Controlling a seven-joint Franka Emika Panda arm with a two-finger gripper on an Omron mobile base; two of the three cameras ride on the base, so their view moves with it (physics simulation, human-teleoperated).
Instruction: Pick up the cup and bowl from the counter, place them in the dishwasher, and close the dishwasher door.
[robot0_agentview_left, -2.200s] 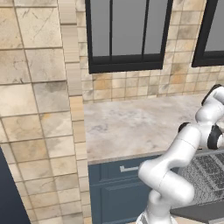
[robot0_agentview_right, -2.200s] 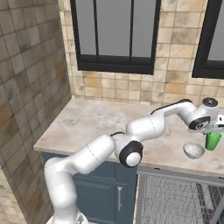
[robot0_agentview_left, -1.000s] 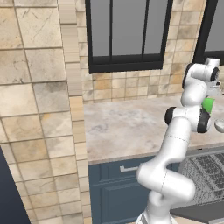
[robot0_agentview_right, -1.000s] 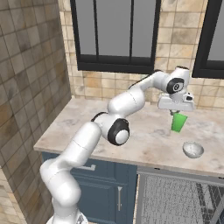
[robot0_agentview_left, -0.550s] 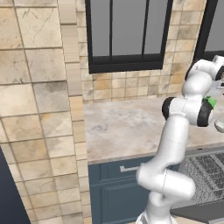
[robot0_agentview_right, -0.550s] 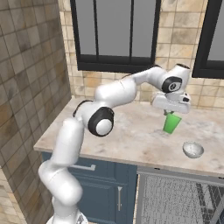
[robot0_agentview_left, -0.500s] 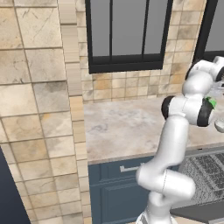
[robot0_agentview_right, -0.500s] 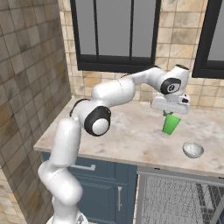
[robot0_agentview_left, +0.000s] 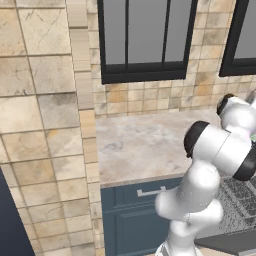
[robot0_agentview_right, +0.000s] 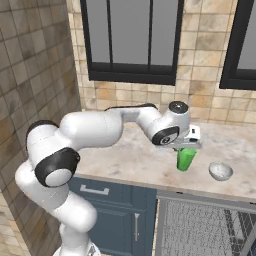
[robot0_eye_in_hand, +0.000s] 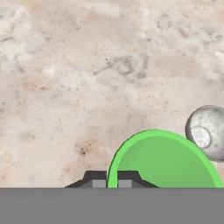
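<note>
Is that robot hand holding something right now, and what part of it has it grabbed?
Yes. The gripper holds the green cup by its rim, pinching one side of the wall at the top; the cup hangs below it over the counter.

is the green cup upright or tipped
Upright: the green cup hangs straight under the pincer, rim up, above the counter.

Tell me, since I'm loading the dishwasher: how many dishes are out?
2: a green cup held in the pincer above the counter, and a bowl on the counter.
</note>
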